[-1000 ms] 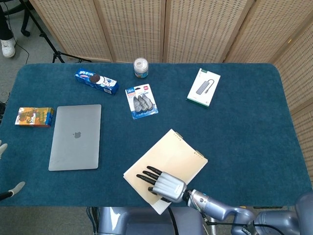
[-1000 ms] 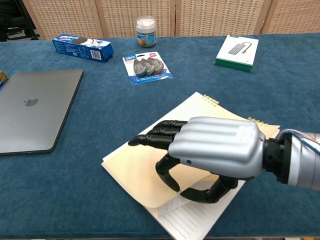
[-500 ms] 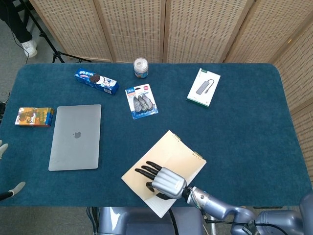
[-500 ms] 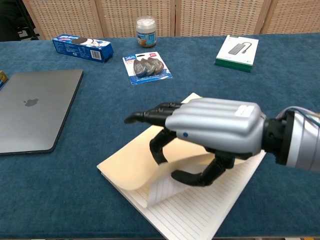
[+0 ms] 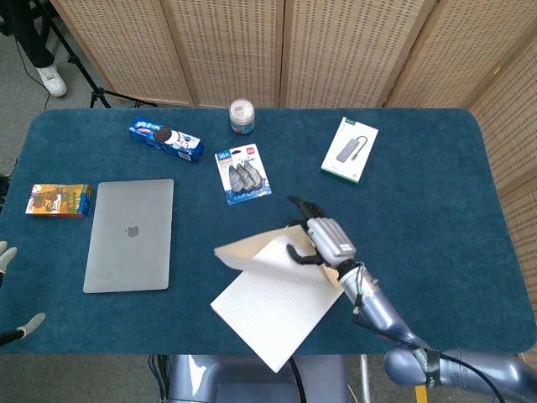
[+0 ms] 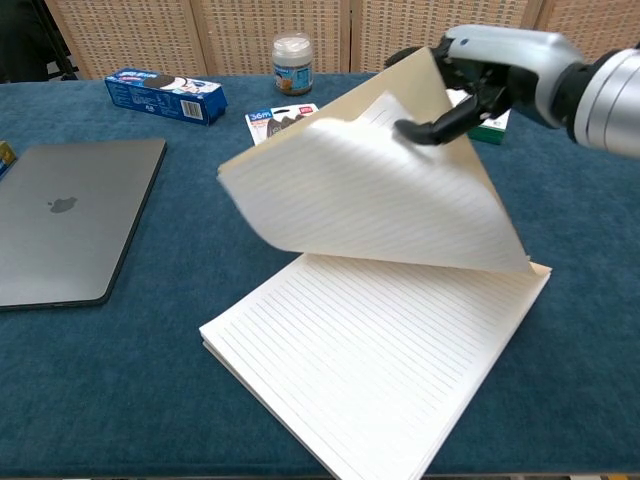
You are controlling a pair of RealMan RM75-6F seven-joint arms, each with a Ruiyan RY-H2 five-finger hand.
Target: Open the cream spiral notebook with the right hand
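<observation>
- Cream card cover of the spiral notebook [image 6: 380,190] is lifted well off the lined pages, which lie flat near the front edge of the blue felt table [image 5: 436,185].
- Pinching the cover's upper edge, the right hand [image 6: 490,65] has its dark thumb [image 6: 430,125] curled onto the cover's inner face, the silver back of the hand on the other side.
- Judging by the bow in the raised sheet, the cover is thin, light and floppy. It will sag and curl rather than swing as a stiff board.
- Best hold is likely the free edge away from the spiral binding, where it is gripped now. A grip nearer the binding would give little leverage and could crease the card.
- Paper this smooth may slip from a light pinch, and a hard pull could tear it at the wire rings.
- Only pale fingertips of the left hand [image 5: 7,252] show at the table's left edge, spread well apart.
</observation>
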